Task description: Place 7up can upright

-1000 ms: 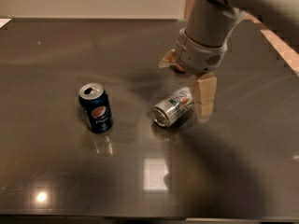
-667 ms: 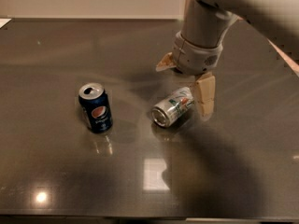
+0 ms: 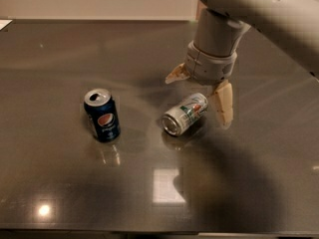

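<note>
The 7up can, silver-white with green lettering, lies on its side on the dark table, its silver top facing the front left. My gripper hangs just above and behind the can's far end. Its fingers are spread open and hold nothing. One tan fingertip points down beside the can's right end; the other sticks out to the upper left, apart from the can.
A dark blue Pepsi can stands upright to the left of the 7up can. The grey arm comes in from the top right. The table's front edge runs along the bottom of the view.
The gripper and arm have shifted slightly left toward the 7up can. Both cans stay where they were.
</note>
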You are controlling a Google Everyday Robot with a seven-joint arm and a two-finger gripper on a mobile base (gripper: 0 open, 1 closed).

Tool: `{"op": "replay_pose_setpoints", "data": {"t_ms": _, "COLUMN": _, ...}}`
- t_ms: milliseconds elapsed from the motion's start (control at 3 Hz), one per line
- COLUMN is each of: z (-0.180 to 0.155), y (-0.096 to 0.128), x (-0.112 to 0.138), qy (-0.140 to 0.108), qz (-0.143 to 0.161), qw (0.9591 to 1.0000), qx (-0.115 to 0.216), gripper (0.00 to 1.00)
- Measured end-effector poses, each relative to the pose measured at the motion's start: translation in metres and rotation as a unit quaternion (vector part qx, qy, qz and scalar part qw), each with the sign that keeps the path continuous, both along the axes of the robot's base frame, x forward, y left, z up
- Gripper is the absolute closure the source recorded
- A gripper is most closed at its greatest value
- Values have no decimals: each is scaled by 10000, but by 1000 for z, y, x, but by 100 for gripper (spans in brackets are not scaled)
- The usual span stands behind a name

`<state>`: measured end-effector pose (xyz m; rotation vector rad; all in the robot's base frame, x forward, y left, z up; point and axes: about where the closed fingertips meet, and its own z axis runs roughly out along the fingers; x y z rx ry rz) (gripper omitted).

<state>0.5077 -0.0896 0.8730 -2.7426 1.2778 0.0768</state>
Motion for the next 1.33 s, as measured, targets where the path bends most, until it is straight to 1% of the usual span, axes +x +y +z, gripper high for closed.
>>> {"op": "replay_pose_setpoints", "data": {"t_ms": 333, "z": -9, "y": -2, "x": 1, "qy": 27, "qz": 201, "qw": 9998, "qx": -9, "gripper": 0}}
{"op": "replay_pose_setpoints", "data": {"t_ms": 667, "z": -14, "y": -1, "x": 9, "qy": 19, "qz": 306, "qw": 9995, "qx": 0, "gripper": 0}}
{"op": "replay_pose_setpoints", "data": {"t_ms": 1000, "z": -18, "y": -1, "x": 15, "qy": -26, "qz": 364, "qw": 9993, "qx": -60, "gripper": 17}}
{"op": "replay_pose_setpoints", "data": {"t_ms": 1333, "z": -21, "y": -4, "x": 19, "qy": -19, "qz": 380, "qw": 9992, "qx": -128, "gripper": 41}}
